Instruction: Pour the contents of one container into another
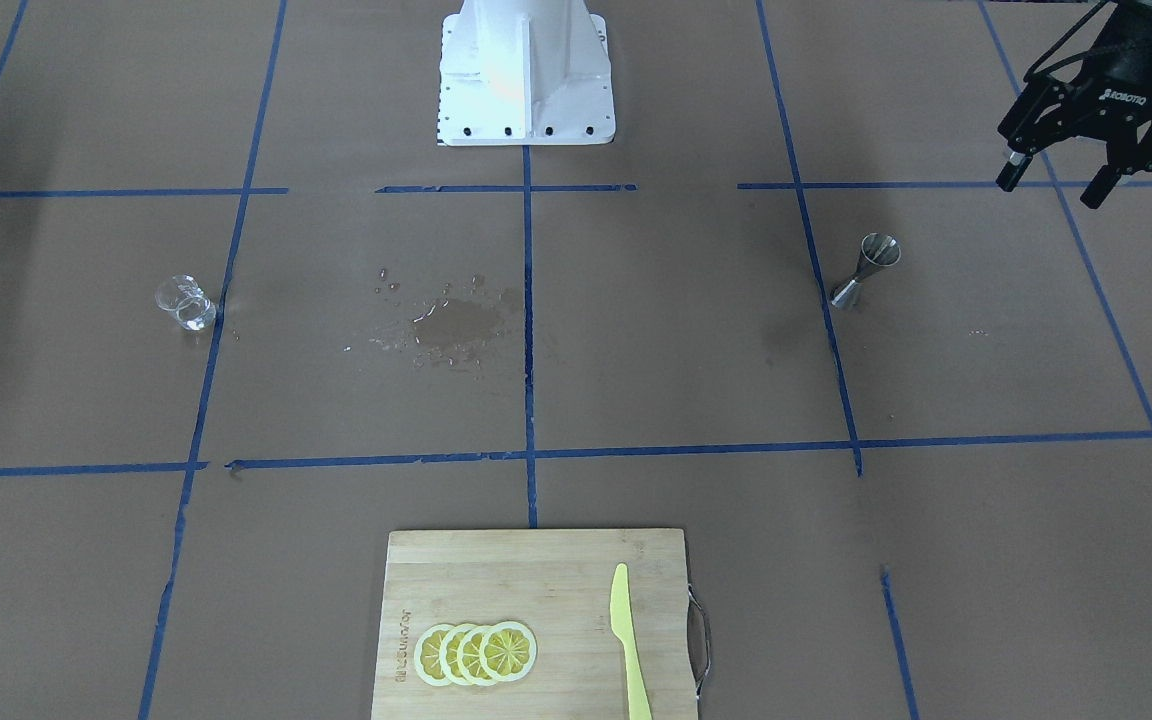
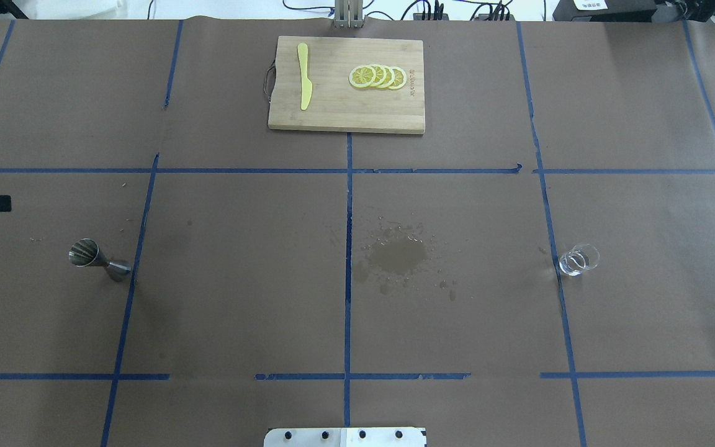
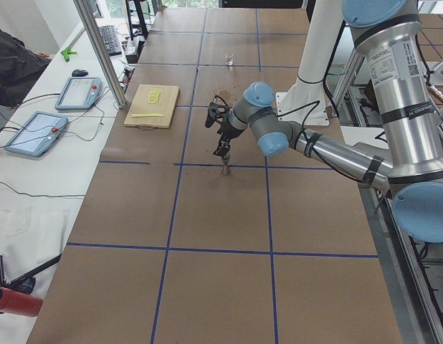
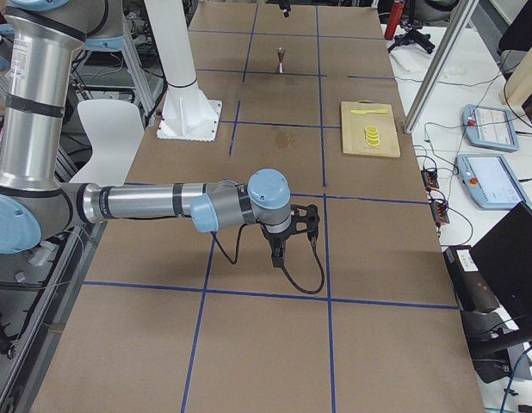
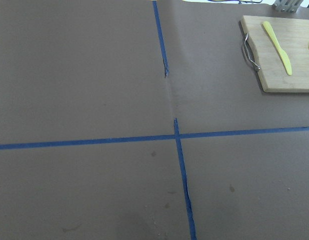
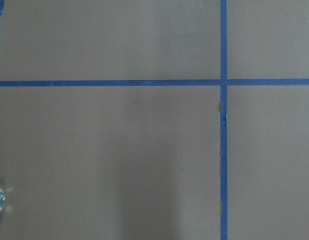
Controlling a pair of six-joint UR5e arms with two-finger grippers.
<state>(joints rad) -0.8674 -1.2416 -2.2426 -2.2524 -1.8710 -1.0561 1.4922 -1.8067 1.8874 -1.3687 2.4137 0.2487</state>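
Pouring seems not yet begun: overhead, the small clear glass cup (image 2: 578, 259) stands at three o'clock of the wet stain (image 2: 400, 254) and the shiny steel hourglass jigger (image 2: 98, 261) at nine, both ungrasped, with the left gripper (image 1: 1051, 190) spread empty and the right gripper (image 4: 280, 254) spread empty too.

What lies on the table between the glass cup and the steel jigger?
Only a wet stain and blue tape lines, seen in the overhead view.

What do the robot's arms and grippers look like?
The left arm and right arm are silver tubes with light-blue joint caps, and a black cable runs by each wrist. The left gripper is black, two-fingered, with white Robotiq lettering; the right gripper looks black too.
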